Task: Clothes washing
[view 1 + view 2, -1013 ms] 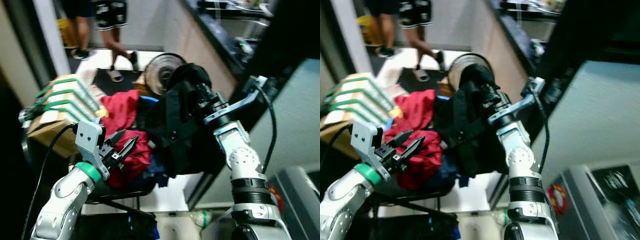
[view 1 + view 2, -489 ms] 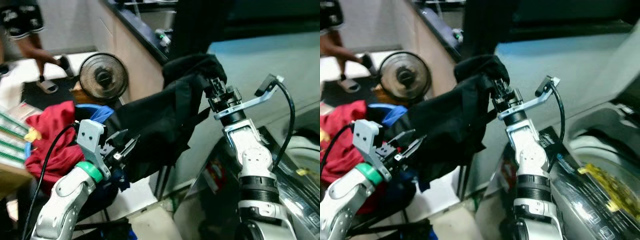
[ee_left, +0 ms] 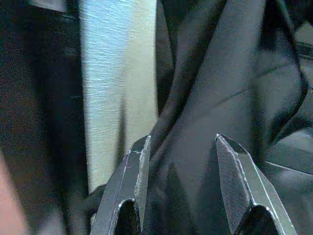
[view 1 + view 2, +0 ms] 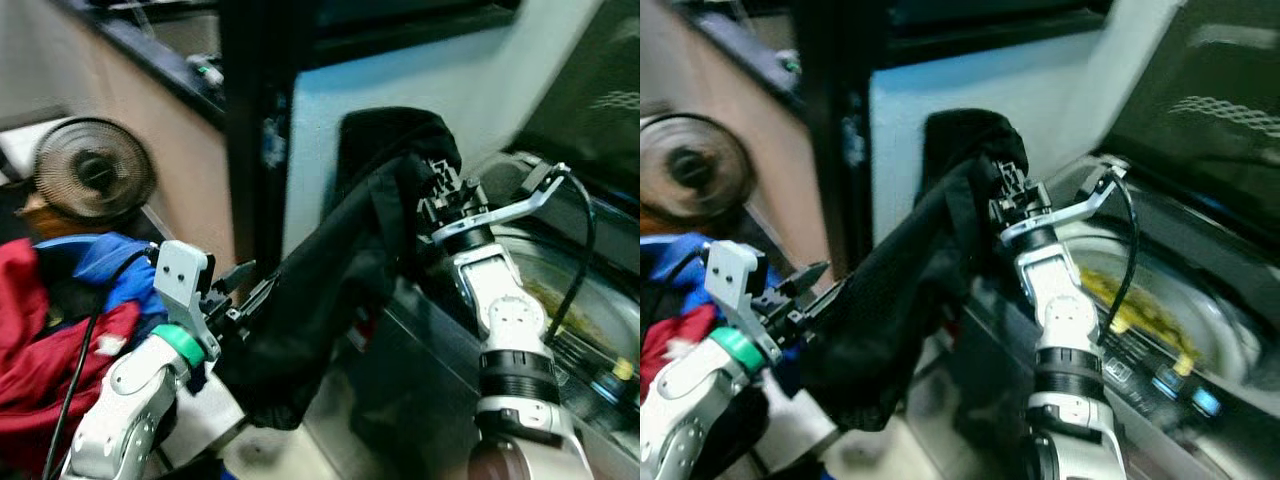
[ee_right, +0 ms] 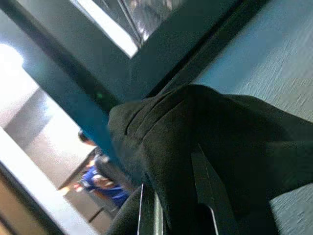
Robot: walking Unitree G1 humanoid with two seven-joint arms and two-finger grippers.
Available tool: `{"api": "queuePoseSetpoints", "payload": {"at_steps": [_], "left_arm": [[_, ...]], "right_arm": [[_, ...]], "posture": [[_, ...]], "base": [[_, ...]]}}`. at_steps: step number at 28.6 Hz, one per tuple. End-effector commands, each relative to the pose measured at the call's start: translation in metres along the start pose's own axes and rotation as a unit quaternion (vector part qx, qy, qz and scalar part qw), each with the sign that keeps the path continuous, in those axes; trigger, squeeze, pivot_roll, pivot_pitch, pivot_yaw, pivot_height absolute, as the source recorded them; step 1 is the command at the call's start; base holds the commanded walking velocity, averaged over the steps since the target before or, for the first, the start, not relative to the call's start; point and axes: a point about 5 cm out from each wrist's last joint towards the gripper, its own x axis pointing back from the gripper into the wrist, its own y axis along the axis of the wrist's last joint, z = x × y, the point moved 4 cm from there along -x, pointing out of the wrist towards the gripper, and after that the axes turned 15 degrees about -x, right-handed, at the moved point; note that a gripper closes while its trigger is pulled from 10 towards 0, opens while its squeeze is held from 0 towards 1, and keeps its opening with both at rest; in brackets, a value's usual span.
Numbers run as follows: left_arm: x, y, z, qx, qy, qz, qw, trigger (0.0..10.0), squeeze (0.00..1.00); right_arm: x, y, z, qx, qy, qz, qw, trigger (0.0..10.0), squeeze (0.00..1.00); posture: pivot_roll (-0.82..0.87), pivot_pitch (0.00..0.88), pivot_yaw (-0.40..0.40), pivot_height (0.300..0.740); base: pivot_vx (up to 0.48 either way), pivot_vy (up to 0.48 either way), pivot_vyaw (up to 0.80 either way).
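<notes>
While the right gripper (image 4: 432,185) pinches the black garment (image 4: 320,290) at center frame, the left gripper (image 4: 245,290), lower left, stands open against its drape.

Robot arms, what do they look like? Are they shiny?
Yes, both arms are silver metal. The left arm has a green ring at the wrist, a grey block with two small holes, and a black cable. The right arm has a black ribbed band, a silver bracket and a looping black cable. Each ends in two long, pointed black fingers.
</notes>
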Motion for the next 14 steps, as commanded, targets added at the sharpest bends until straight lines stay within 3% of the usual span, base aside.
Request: {"api": "queuePoseSetpoints", "payload": {"at_steps": [1, 2, 3, 4, 6, 7, 8, 9, 10, 13, 14], "left_arm": [[0.000, 0.002, -0.002, 0.002, -0.005, -0.002, 1.000, 10.0, 0.00], [0.000, 0.002, -0.002, 0.002, -0.005, -0.002, 1.000, 10.0, 0.00], [-0.001, 0.008, -0.001, 0.000, -0.002, -0.009, 1.000, 10.0, 0.00], [-0.001, 0.008, -0.001, 0.000, -0.002, -0.009, 1.000, 10.0, 0.00], [-0.002, 0.010, -0.001, -0.001, -0.002, -0.012, 1.000, 10.0, 0.00], [-0.002, 0.010, -0.002, -0.001, -0.002, -0.013, 1.000, 10.0, 0.00], [-0.002, 0.010, -0.002, -0.001, -0.004, -0.013, 1.000, 10.0, 0.00], [-0.002, 0.010, -0.002, -0.001, -0.004, -0.013, 1.000, 10.0, 0.00], [-0.003, 0.010, -0.002, -0.001, -0.005, -0.013, 1.000, 10.0, 0.00], [-0.003, 0.010, -0.002, -0.001, -0.005, -0.013, 1.000, 10.0, 0.00], [-0.003, 0.009, -0.002, -0.001, -0.006, -0.013, 1.000, 10.0, 0.00]], "right_arm": [[-0.023, 0.011, 0.027, 0.059, 0.032, -0.008, 0.998, 10.0, 0.00], [-0.023, 0.011, 0.027, 0.059, 0.032, -0.008, 0.998, 10.0, 0.00], [-0.057, 0.057, 0.087, 0.098, 0.106, -0.084, 0.986, 10.0, 0.00], [-0.057, 0.057, 0.087, 0.098, 0.106, -0.084, 0.986, 10.0, 0.00], [-0.071, 0.103, 0.130, 0.111, 0.149, -0.158, 0.970, 10.0, 0.00], [-0.073, 0.120, 0.143, 0.116, 0.160, -0.181, 0.963, 10.0, 0.00], [-0.075, 0.151, 0.167, 0.146, 0.173, -0.217, 0.950, 10.0, 0.00], [-0.075, 0.151, 0.167, 0.146, 0.173, -0.217, 0.950, 10.0, 0.00], [-0.074, 0.174, 0.184, 0.180, 0.170, -0.246, 0.937, 10.0, 0.00], [-0.074, 0.174, 0.184, 0.180, 0.170, -0.246, 0.937, 10.0, 0.00], [-0.074, 0.185, 0.192, 0.201, 0.160, -0.264, 0.930, 10.0, 0.00]], "posture": [[0.12, 0.000, -0.051, 0.740], [0.12, 0.000, -0.051, 0.740], [0.12, 0.000, -0.052, 0.740], [0.12, 0.000, -0.052, 0.740], [0.11, 0.000, -0.049, 0.740], [0.11, 0.000, -0.049, 0.740], [0.11, 0.000, -0.044, 0.740], [0.11, 0.000, -0.044, 0.740], [0.11, 0.000, -0.044, 0.740], [0.11, 0.000, -0.044, 0.740], [0.10, 0.000, -0.045, 0.740]], "base": [[0.000, 0.000, -0.80], [0.000, 0.000, -0.80], [0.000, 0.000, -0.80], [0.000, 0.000, -0.80], [0.000, 0.000, -0.80], [0.000, 0.000, -0.80], [0.000, 0.000, -0.80], [0.000, 0.000, -0.80], [0.000, 0.000, -0.80], [0.000, 0.000, -0.80], [0.000, 0.000, -0.80]]}}
